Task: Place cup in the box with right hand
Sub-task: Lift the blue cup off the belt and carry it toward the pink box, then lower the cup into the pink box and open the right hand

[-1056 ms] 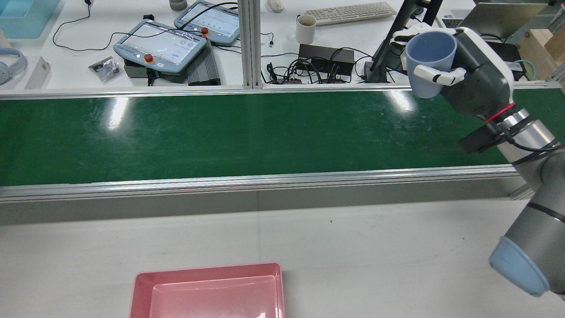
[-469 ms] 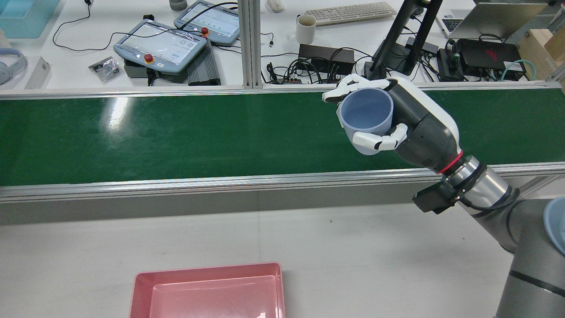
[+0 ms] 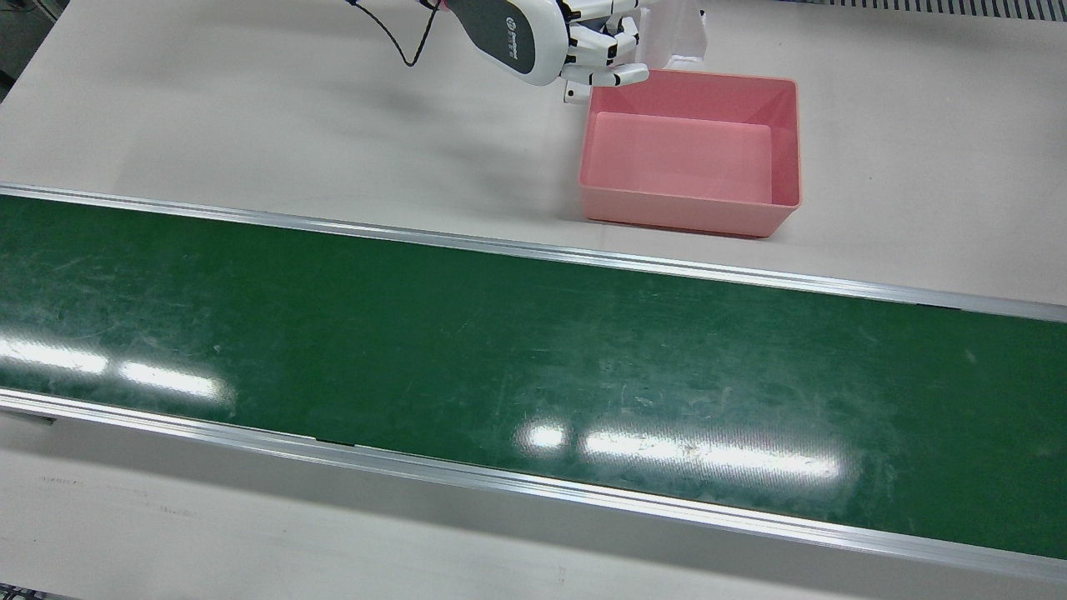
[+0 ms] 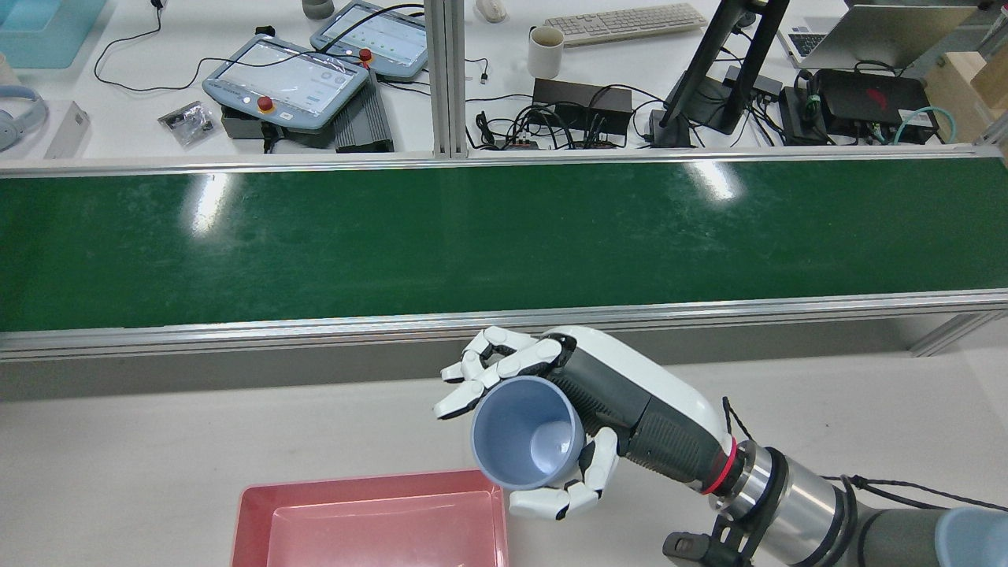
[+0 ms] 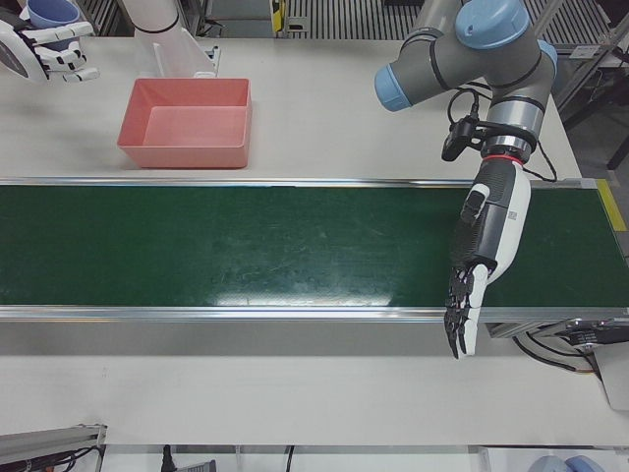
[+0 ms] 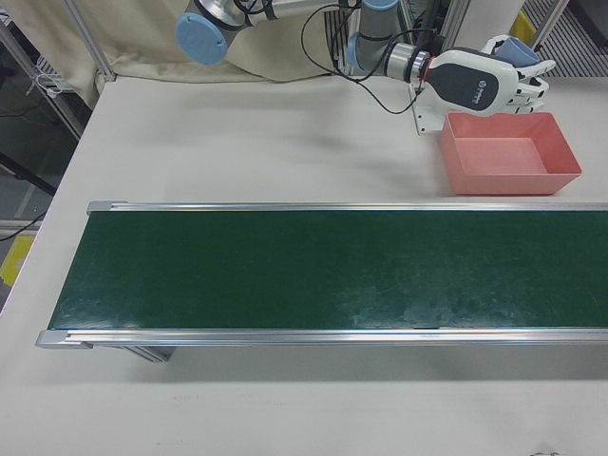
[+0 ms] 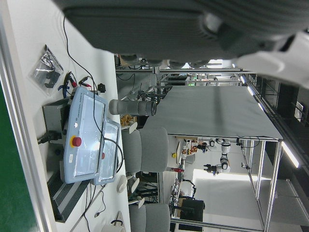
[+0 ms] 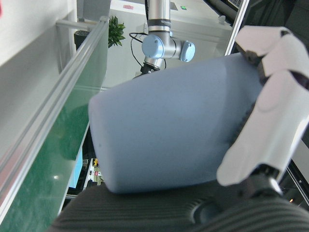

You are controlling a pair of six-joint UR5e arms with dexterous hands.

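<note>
My right hand (image 4: pixel 606 402) is shut on a pale blue cup (image 4: pixel 526 435), tilted so its mouth faces up and back. It hovers by the far right corner of the pink box (image 4: pixel 253 512) in the rear view. From the front, the right hand (image 3: pixel 542 37) is at the box's (image 3: pixel 692 207) upper left corner, over the white table beside it. The cup (image 5: pixel 51 12) also shows in the left-front view and fills the right hand view (image 8: pixel 169 140). My left hand (image 5: pixel 480 261) hangs open, fingers straight, over the belt's near edge.
The green conveyor belt (image 4: pixel 472 236) runs across the table between aluminium rails. A white pedestal bracket (image 3: pixel 679 33) stands just behind the box. Beyond the belt is a desk with teach pendants (image 4: pixel 283 79), cables, a keyboard and a mug (image 4: pixel 545 51).
My right hand has carried the cup from high over the belt's far right, leftward and back across the belt, down to the box's corner. The cup's mouth now tilts more toward the rear camera.
</note>
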